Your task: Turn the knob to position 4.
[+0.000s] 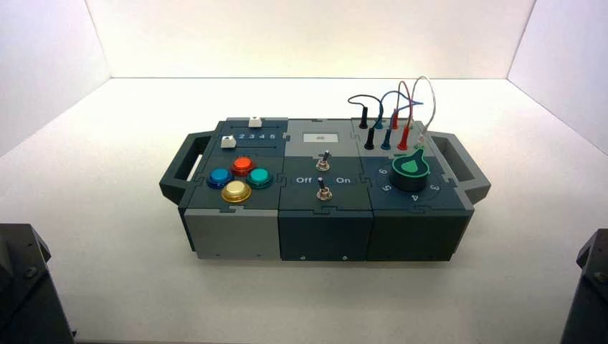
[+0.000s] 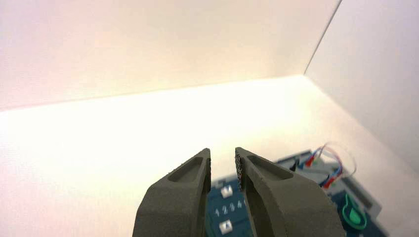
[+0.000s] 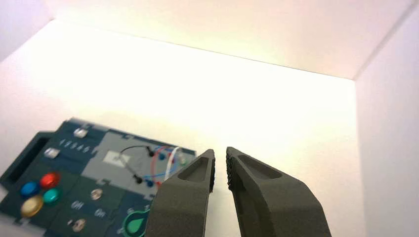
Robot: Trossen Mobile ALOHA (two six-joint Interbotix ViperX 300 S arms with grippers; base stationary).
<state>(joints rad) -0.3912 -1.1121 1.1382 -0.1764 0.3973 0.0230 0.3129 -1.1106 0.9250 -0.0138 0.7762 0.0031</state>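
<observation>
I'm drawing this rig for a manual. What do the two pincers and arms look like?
Both match. The left pincer and right pincer each have two dark grey, wedge-shaped fingers with a sunken panel on the outer face and finely studded black pads inside. In the high view only dark, blocky arm parts show at the lower corners. No cables or markings show.

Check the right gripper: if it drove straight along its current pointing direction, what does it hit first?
Probably nothing on the box. The right gripper points past the wires, out over the bare white floor toward the back wall. The knob sits off to one side. Depth is unclear.
</observation>
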